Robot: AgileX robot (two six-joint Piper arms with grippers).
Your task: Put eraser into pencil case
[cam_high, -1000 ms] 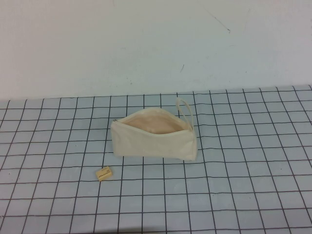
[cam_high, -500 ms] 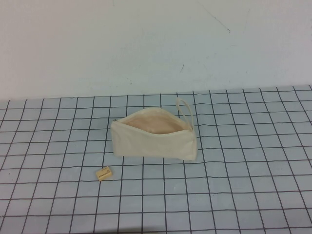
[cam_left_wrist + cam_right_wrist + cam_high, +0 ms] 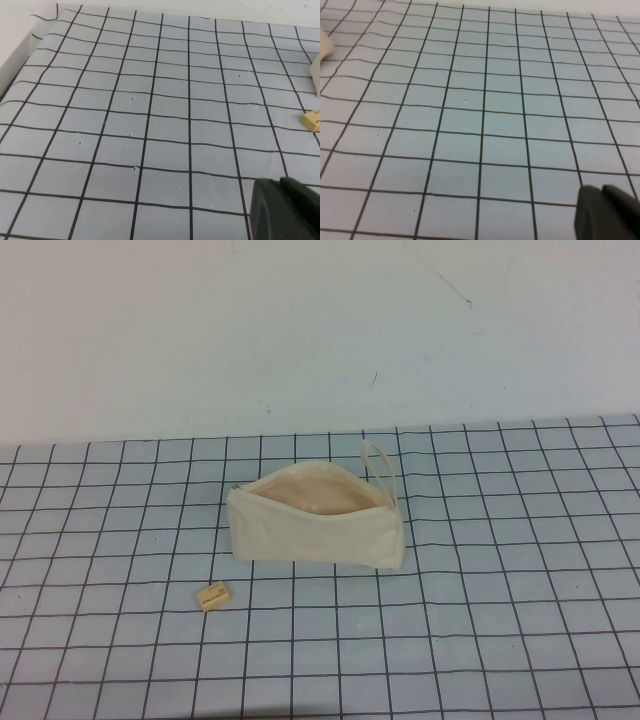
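Of the fingers only a dark rounded stub shows in each wrist view, so whether they are released or clenched cannot be told: the left gripper [image 3: 287, 210] hangs low over bare grid on the robot's left side of the worktop, and the right gripper [image 3: 610, 212] hangs over bare grid on the right side; neither appears in the high view. The worktop [image 3: 520, 580] is covered by a pale blue-grey sheet ruled with thin black lines into squares, with small specks here and there, and its far edge meets a plain off-white wall [image 3: 320, 330] that bears a few faint scuffs. The pencil case [image 3: 315, 520] stands near the middle of the sheet with its zip mouth uppermost and gaping, the peach lining showing inside. Its long axis runs across the robot from left to right, one blunt end toward the left and the other toward the right, where the loop strap [image 3: 380, 462] curves up and back. The eraser [image 3: 214, 596] lies flat on the sheet nearer the robot and a little to the left of the case, apart from it, its long axis running left to right and slightly skewed to the grid, a dark mark on the face toward the camera.
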